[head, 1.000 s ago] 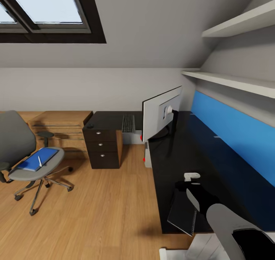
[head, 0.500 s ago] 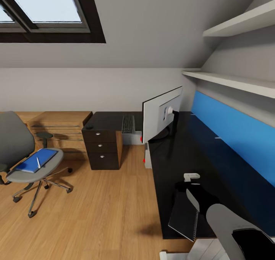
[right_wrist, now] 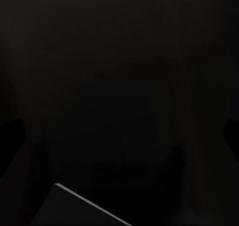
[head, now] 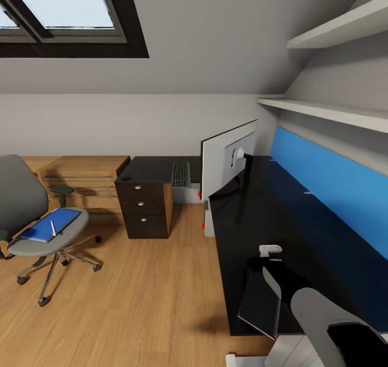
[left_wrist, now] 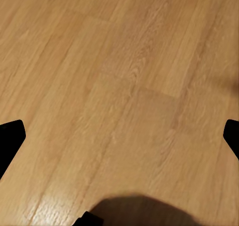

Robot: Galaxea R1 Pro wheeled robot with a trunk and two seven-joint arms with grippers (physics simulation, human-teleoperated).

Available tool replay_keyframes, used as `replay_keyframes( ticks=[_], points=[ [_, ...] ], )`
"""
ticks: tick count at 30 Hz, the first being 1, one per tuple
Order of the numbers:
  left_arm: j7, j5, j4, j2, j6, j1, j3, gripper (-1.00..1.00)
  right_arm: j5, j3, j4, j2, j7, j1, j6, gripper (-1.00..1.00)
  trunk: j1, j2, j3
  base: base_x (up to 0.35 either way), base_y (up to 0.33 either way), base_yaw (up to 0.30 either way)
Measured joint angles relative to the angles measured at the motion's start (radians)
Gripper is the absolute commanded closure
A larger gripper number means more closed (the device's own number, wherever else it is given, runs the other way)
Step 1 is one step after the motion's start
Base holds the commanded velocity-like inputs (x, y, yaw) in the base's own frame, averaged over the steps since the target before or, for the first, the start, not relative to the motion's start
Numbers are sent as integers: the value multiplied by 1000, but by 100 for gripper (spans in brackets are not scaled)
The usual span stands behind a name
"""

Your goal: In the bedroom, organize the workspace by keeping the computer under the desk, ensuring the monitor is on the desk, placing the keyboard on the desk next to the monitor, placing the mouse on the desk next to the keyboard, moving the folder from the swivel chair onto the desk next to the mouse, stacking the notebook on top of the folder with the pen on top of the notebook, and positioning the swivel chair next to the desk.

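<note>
Head view, left to right. Lower left: grey upholstered swivel chair (head: pixel 29 216), with bright-blue flat folder (head: pixel 49 226) and thin white pen (head: pixel 53 227) on the seat. Chair sits slightly further left than a second ago; whole picture shifts, so camera motion, not the chair.

Centre: slim keyboard (head: pixel 181 173) on glossy black desk (head: pixel 253 216), beside wide light-grey monitor (head: pixel 229 160).

Lower right: dark grey notebook (head: pixel 260 304) overhanging the desk edge, by the right arm.

Left gripper (left_wrist: pixel 119 136) over wood floor (left_wrist: pixel 124 86), spread wide, empty. Right gripper: spread wide, empty.

Folder transfer not yet done.
</note>
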Motion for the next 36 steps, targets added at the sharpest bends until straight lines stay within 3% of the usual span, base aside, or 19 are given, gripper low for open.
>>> replay_keyframes(
  ticks=[8, 24, 36],
  points=[
    [0, 0, 0, 0, 0, 0, -1, -100, 0, 0, 0, 1, 0, 0, 2, -100, 31, -56, -25, 0, 0, 0],
    [-8, -6, 1, 0, -1, 0, -8, -100, 1, 2, 1, 1, -2, 0, 4, -100, 31, -56, -25, -7, 0, 0],
    [-9, -6, 1, 1, -2, 0, -8, -100, 1, 2, 4, 4, -7, 0, 7, -100, 31, -56, -25, -235, 0, 0]
  ],
)
